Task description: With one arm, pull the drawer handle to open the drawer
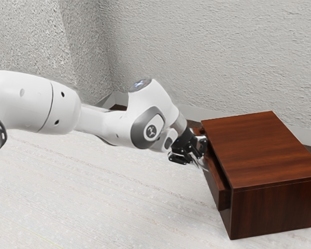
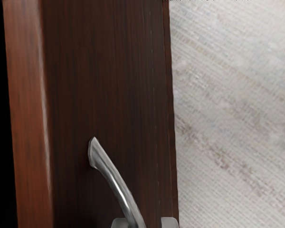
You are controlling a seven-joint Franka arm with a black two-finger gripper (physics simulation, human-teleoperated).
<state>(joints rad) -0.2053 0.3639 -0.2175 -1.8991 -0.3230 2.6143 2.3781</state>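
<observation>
Fingers: the grey pads [image 2: 119, 222] are drawn in narrow and pinch the drawer handle [image 2: 111, 183] between them, one on each side of its bar.
Gripper: the black gripper [image 1: 197, 157] sits right of centre in the exterior view, pressed up to the side of the cabinet that faces the arm.
Drawer handle: a slim, curved bar of brushed silver metal. In the wrist view it rises off the dark wood and runs slantwise toward the hand. In the exterior view the drawer handle [image 1: 201, 165] shows as a small pale glint just under the gripper.
Drawer: the drawer front [image 1: 216, 179] takes up the upper part of that cabinet side. It stands a little way out from the body below it, so the drawer is slightly open. In the wrist view the drawer front [image 2: 95, 85] is dark, grained wood with a lighter reddish band along one edge.
Cabinet: the reddish-brown wooden cabinet [image 1: 264, 150] sits at the lower right of the exterior view, resting on the table.
Arm: the white arm [image 1: 109, 124] enters from the exterior view's left and reaches nearly level toward its right, with the wrist bent down to the handle.
Table: the pale, streaked tabletop [image 1: 93, 197] fills the lower half of the exterior view, and the same tabletop [image 2: 232, 118] shows beside the drawer front in the wrist view.
Wall: a rough grey plaster wall [image 1: 223, 46] fills the upper part of the exterior view.
</observation>
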